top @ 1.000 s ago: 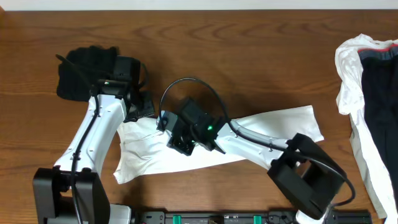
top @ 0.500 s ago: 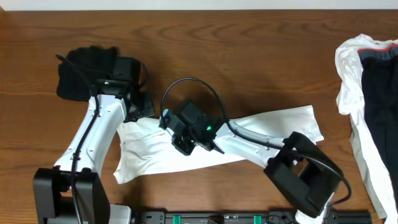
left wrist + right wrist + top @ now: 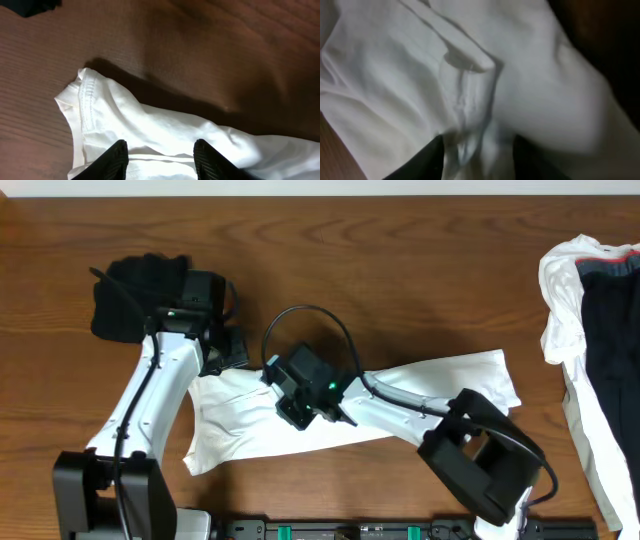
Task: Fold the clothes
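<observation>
Right hand (image 3: 477,155) half-open astride a ridge of white T-shirt (image 3: 470,375), holding nothing; left hand (image 3: 160,150) half-open and empty above the shirt. Limp, light cloth: probably best pinched at its nine-o'clock hem.

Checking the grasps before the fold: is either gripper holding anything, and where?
Neither holds anything. Both are over the white shirt: the left gripper near its hemmed corner, the right gripper over a raised crease mid-cloth.

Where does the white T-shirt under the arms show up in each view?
Overhead: white T-shirt spread across lower centre.
Left wrist: white T-shirt across lower half, hem at left.
Right wrist: white T-shirt fills most of frame.
Shared landmark: brown table bordering the fabric.
</observation>
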### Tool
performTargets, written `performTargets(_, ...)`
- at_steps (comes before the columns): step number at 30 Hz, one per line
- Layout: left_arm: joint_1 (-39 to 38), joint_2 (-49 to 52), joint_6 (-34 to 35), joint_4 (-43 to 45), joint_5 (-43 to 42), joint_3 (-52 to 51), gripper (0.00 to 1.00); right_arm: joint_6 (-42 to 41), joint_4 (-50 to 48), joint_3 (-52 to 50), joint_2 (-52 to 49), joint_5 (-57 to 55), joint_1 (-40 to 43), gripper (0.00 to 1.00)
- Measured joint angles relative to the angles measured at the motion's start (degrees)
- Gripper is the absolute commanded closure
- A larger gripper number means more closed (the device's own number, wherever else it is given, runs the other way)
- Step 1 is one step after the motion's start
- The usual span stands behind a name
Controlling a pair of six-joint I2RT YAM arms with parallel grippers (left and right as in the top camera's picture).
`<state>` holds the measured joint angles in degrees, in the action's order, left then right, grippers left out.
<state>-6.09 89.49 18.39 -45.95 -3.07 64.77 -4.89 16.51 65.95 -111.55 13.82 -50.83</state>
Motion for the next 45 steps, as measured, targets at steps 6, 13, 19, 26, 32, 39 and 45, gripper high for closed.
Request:
performTargets(6, 0.0, -4.0, 0.0, -1.4, -4.2, 1.1, 0.55, -0.3, 4.4, 0.2, 8.3, -1.0, 3.5, 0.41)
performTargets(13, -1.1, -4.4, 0.0, -7.4, -8.5, 1.8, 0.55, -0.5, 17.3, 1.6, 18.8, -2.4, 15.0, 0.4)
performTargets(19, -3.1, -4.4, 0.4, -11.7, -9.3, 1.7, 0.55, -0.6, 32.3, 1.6, 20.4, -4.8, 29.3, 0.39)
performTargets(26, -3.3, -4.4, 4.2, -16.8, -8.7, -1.5, 0.55, -0.6, 37.8, 1.5, 20.4, -8.8, 40.3, 0.37)
performTargets(32, -3.3, -4.4, 10.2, -12.7, -3.3, -8.5, 0.55, -0.6, 37.2, 1.5, 20.3, -10.3, 45.3, 0.36)
performTargets(39, -3.3, -4.4, 12.2, -4.0, -1.2, -16.5, 0.55, -0.6, 36.8, 1.5, 20.3, -10.7, 46.1, 0.35)
performTargets(45, -3.3, -4.4, 13.6, 0.9, -0.8, -20.9, 0.55, -0.6, 36.8, 1.5, 20.3, -10.7, 46.1, 0.35)
